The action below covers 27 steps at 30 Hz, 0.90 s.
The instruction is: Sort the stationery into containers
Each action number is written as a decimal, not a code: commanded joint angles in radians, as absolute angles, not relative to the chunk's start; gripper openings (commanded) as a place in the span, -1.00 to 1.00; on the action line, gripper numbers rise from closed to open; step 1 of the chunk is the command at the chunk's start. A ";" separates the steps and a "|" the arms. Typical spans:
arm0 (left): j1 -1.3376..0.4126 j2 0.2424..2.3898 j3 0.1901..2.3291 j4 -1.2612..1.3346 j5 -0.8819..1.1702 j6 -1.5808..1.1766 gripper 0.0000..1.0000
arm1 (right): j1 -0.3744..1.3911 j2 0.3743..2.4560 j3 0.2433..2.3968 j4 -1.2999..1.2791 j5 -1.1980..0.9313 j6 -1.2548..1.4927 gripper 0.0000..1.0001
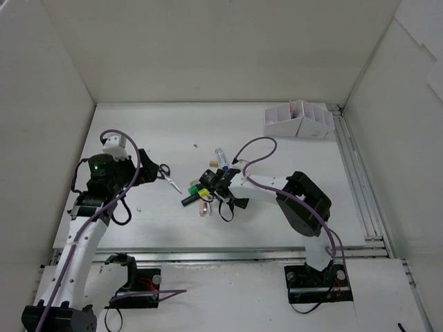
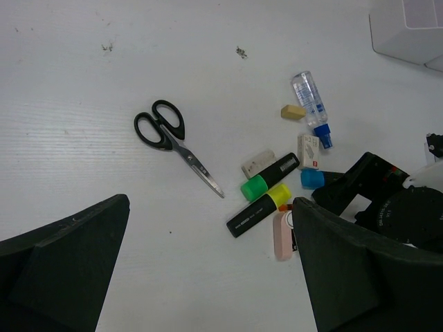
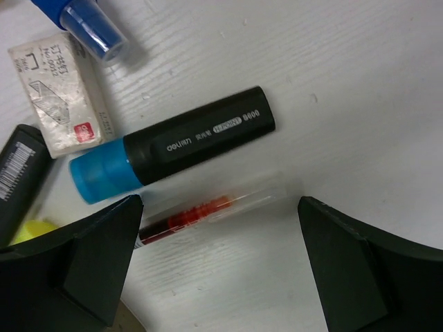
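The right gripper [image 3: 220, 205] stands wide open over a clear pen [image 3: 214, 207], with the blue-capped marker [image 3: 181, 146] just beside it. The left gripper [image 2: 211, 204] is equally spread and faces scissors [image 2: 173, 142] ringed by bare table [image 2: 69, 104] — the organiser [image 1: 297, 119] sits in the far-right corner.

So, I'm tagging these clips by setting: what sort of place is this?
Likely a lab robot test cell, not an office: a white table boxed in by plain white panels, a left arm and right arm bolted at its near edge, and a stationery pile with a white desk organiser.
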<state>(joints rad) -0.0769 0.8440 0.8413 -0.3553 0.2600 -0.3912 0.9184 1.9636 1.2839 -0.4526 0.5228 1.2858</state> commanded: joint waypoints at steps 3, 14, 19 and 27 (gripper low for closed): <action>-0.078 0.857 0.896 -0.293 0.245 -0.368 0.99 | 0.953 1.944 1.244 -0.551 0.557 1.327 0.79; -0.078 0.830 0.885 -0.299 0.232 -0.373 0.99 | 0.937 1.962 1.224 -0.549 0.562 1.374 -0.09; -0.078 0.836 0.888 -0.299 0.232 -0.371 0.99 | 0.924 1.956 1.204 -0.549 0.551 1.388 -0.35; -0.078 0.845 0.891 -0.296 0.230 -0.371 0.99 | 0.867 1.858 1.138 -0.549 0.594 1.341 -0.28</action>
